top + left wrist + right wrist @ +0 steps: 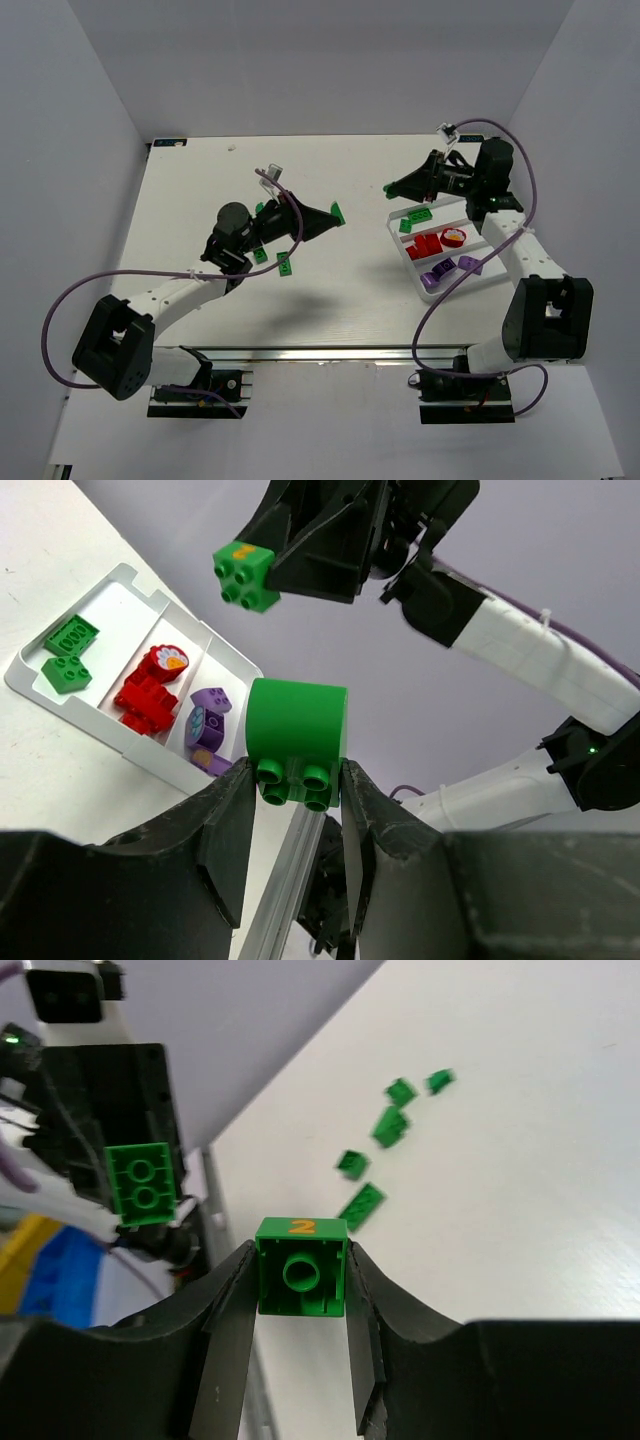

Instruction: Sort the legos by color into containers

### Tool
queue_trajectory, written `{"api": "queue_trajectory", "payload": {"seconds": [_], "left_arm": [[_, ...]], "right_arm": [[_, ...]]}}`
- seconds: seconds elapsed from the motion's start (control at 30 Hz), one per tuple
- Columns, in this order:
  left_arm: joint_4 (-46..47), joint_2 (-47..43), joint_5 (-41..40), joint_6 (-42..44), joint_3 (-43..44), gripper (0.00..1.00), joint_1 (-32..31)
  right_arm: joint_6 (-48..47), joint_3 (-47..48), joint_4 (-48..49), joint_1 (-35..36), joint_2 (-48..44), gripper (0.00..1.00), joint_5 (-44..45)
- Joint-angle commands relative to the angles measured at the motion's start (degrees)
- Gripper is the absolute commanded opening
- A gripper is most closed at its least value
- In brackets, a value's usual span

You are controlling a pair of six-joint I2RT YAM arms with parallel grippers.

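Over the white table [330,300], between pale walls [330,60], left pincer [297,788] pinches a rounded lego [297,720], right pincer [300,1295] a numbered lego [301,1260].

Top view: high, behind, whole table [200,180]. Wrist views close, opposed: left sees right pincer [247,577], right sees left pincer [142,1182].

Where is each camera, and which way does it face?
Top: above and behind, looks down at the table; left arm, right arm show.
Left wrist: past the left pincer, shut on a rounded green brick, toward the tray.
Right wrist: past the right pincer, shut on a numbered green brick, toward loose green bricks.
Shared: each wrist view shows the other's brick.
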Motion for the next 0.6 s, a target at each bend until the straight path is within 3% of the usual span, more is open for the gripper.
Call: {"api": "queue_trajectory", "payload": {"seconds": [0.0,0.07,0.1,0.23,0.4,0.57], "left_arm": [[-1.6,0.2,0.5,1.4,2.7,0.07,0.1],[-4.6,0.5,-0.3,2.8,3.5,0.07,0.0],[-5.6,0.7,-0.7,3.4,4.2,0.07,0.1],[-9.2,0.6,-2.5,4.5,4.3,0.07,0.1],[-11.9,0.1,-5.0,5.5,4.0,0.08,-0.1],[-16.6,0.2,-6.2,6.7,4.7,0.08,-0.2]], "right_arm": [[-19.4,5.4,-19.4,-2.7,-0.4,0.0,4.8],[-28.6,11.8,-29.3,-3.0,1.8,0.0,11.2],[-33.5,14.0,-37.7,-3.0,2.9,0.0,20.2],[-47.9,19.4,-44.8,-4.6,7.5,0.0,35.1],[-52.7,20.9,-44.8,-4.7,13.0,0.0,49.1],[-53.2,27.1,-51.0,-4.7,21.8,0.0,53.1]]}}
